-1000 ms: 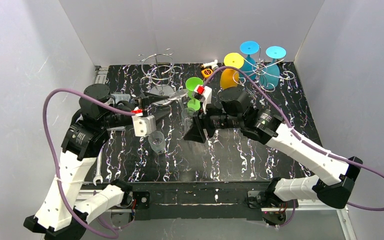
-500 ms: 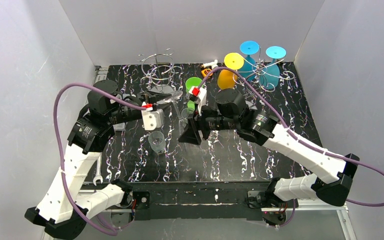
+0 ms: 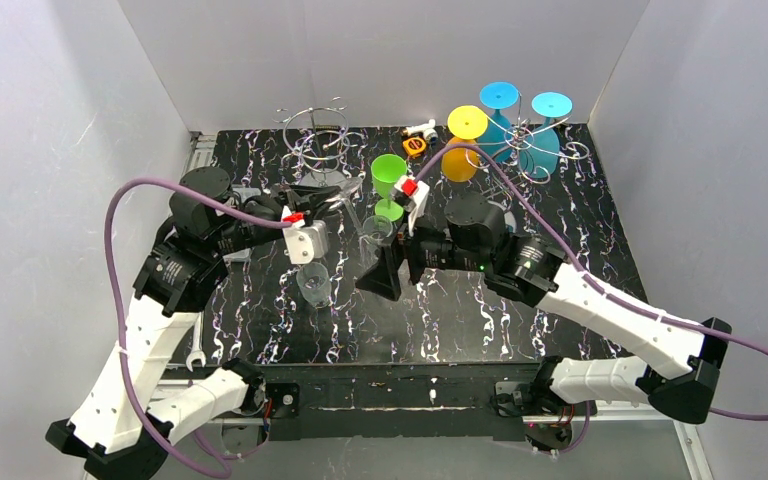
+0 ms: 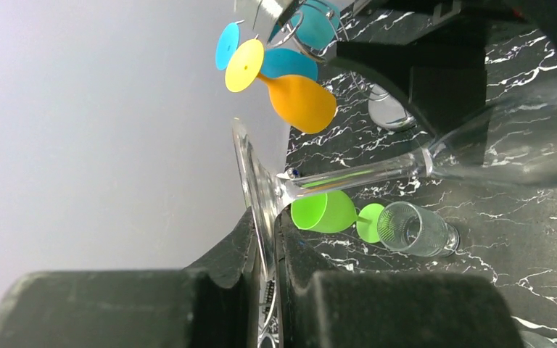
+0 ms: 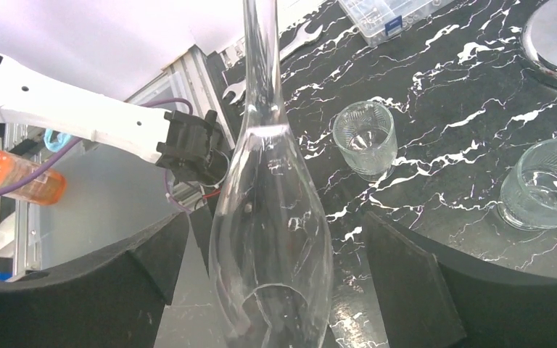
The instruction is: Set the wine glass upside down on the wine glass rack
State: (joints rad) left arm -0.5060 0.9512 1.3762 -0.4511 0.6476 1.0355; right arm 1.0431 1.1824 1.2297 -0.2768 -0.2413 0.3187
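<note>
Right wrist view: we see the wine glass (image 5: 270, 217) cut off, stem at the top edge, bowl at the bottom.

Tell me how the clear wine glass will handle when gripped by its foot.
The wine glass looks thin and clear, so it is probably fragile and slick. The left claw pinches only the flat foot, with the long bowl jutting sideways, so it may pivot or slip. The right claw stands open around the bowl.

The wine glass (image 4: 355, 176) hangs between left gripper (image 4: 265, 243) and right gripper (image 5: 279, 268), apparently above a tumbler (image 4: 413, 228)
</note>
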